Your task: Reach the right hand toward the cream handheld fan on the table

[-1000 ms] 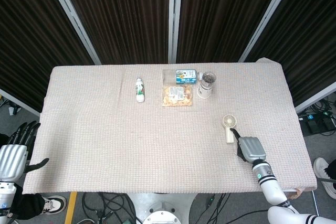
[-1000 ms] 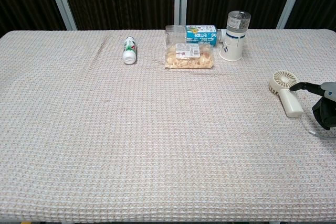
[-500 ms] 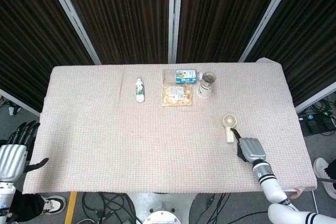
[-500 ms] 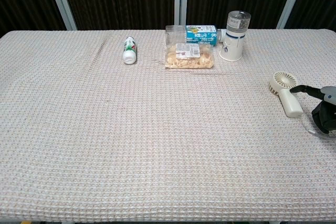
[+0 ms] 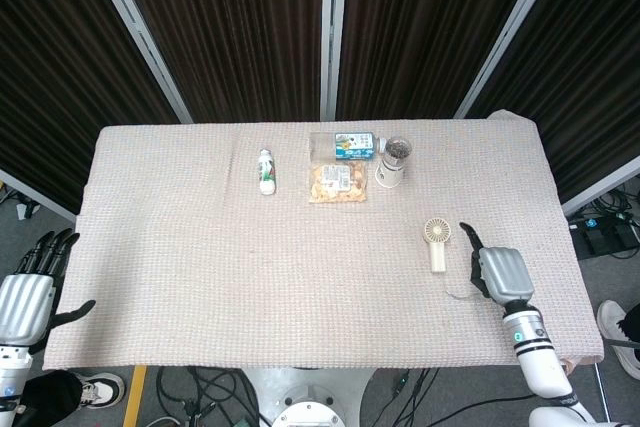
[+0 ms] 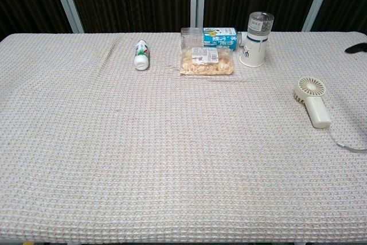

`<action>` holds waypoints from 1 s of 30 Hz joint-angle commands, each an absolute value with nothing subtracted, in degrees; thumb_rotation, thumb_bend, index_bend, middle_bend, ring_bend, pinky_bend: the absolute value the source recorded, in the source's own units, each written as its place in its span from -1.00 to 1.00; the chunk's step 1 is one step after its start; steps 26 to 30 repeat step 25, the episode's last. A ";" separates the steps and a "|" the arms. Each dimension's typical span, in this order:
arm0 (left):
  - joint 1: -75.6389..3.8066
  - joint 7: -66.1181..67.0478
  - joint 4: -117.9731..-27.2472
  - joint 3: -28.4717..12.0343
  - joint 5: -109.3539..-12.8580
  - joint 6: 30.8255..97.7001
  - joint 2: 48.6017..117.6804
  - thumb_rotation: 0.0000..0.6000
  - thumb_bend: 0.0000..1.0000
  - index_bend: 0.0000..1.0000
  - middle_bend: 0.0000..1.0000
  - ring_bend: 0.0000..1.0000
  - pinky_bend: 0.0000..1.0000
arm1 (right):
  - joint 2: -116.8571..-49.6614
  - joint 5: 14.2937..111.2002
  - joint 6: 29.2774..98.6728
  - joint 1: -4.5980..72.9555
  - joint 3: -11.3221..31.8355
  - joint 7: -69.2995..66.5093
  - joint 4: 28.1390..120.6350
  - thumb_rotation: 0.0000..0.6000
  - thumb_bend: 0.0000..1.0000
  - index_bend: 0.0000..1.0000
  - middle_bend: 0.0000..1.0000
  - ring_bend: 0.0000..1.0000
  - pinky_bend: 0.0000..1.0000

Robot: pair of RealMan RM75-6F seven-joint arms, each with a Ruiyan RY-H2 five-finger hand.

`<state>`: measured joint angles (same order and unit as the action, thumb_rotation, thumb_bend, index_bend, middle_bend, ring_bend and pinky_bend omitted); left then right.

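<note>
Cream fan (image 5: 437, 242) lies apart, w/ right robot hand (image 5: 502, 273) nearby.

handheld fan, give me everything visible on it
The handheld fan is cream, plastic by the look, with a round grilled head and a short straight handle. It lies flat on the woven tablecloth, head toward the far edge, handle toward the robot, on the table's right side. A thin cord loop trails from the handle end. Nothing grips it: the right hand sits beside it, apart, with a finger extended. Whether its blades turn cannot be told.
</note>
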<state>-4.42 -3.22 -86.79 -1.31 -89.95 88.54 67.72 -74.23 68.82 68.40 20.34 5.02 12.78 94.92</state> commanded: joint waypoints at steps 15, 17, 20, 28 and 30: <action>-4.52 0.20 -90.44 -1.00 -91.02 88.85 66.97 1.00 -0.90 -0.87 -0.92 -1.00 -0.63 | -65.86 80.29 88.26 6.17 2.34 1.69 87.23 1.00 -0.95 -1.00 -1.00 -1.00 -1.00; -4.51 0.68 -90.89 -0.97 -90.95 88.76 66.95 1.00 -0.90 -0.87 -0.92 -1.00 -0.63 | -64.97 79.63 88.12 5.45 2.19 2.85 88.09 1.00 -0.93 -1.00 -1.00 -1.00 -1.00; -4.65 1.10 -91.29 -1.00 -91.03 88.62 67.04 1.00 -0.90 -0.88 -0.92 -1.00 -0.63 | -64.41 79.71 88.02 4.81 2.08 2.71 88.30 1.00 -0.86 -1.00 -1.00 -1.00 -1.00; -4.83 1.28 -91.09 -1.11 -90.86 88.31 67.22 1.00 -0.90 -0.88 -0.92 -1.00 -0.63 | -64.95 80.68 87.84 4.43 2.17 1.82 87.33 1.00 -0.80 -1.00 -1.00 -1.00 -1.00; -4.83 1.28 -91.09 -1.11 -90.86 88.31 67.22 1.00 -0.90 -0.88 -0.92 -1.00 -0.63 | -64.95 80.68 87.84 4.43 2.17 1.82 87.33 1.00 -0.80 -1.00 -1.00 -1.00 -1.00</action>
